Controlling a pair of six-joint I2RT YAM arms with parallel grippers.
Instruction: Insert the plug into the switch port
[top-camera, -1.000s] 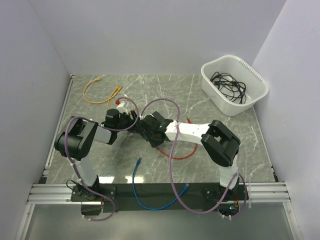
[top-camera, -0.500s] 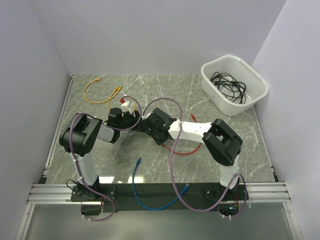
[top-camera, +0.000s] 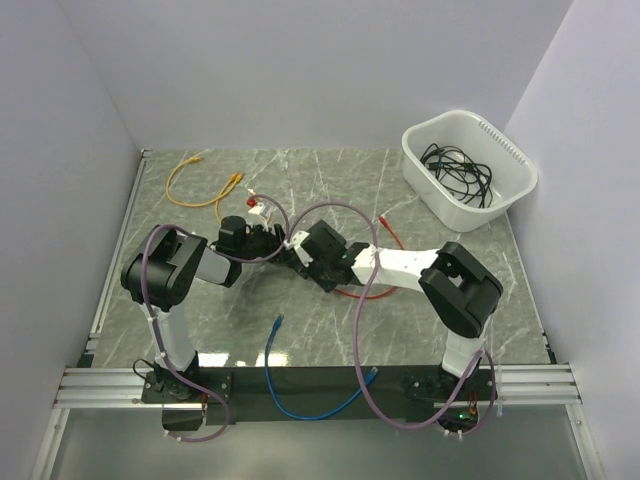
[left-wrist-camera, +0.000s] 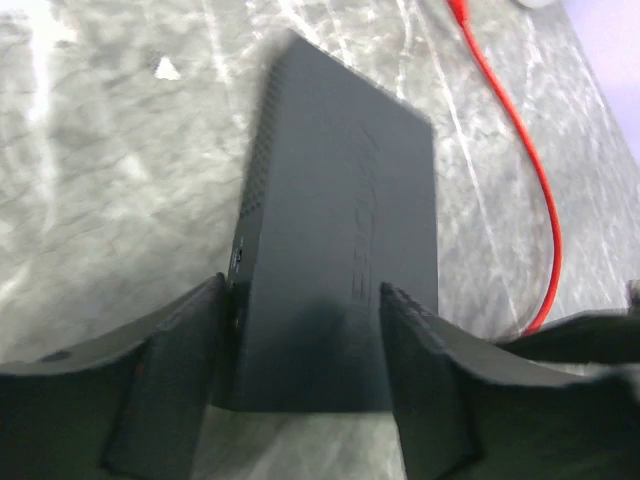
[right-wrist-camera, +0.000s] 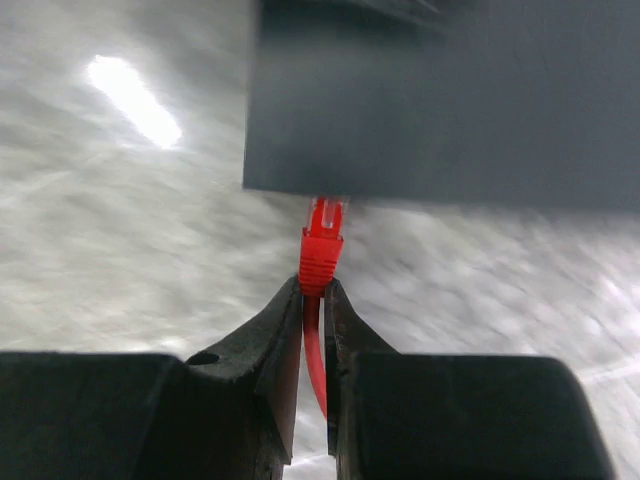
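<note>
Near the middle of the table (top-camera: 420, 190), the right claw (right-wrist-camera: 312, 298) pinches the red cable (right-wrist-camera: 316, 365) just behind the plug (right-wrist-camera: 322, 238). Its tip meets the switch (left-wrist-camera: 340, 250) edge and looks not pushed in yet. Around the switch, the left claw (left-wrist-camera: 302, 292) is spread; I cannot tell if it squeezes.

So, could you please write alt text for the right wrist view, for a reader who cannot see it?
The right pincer is shut on a red plug, whose tip reaches the near edge of the black switch filling the top of the view. Its red cable runs back between the fingers, above a blurred grey marble table.
</note>
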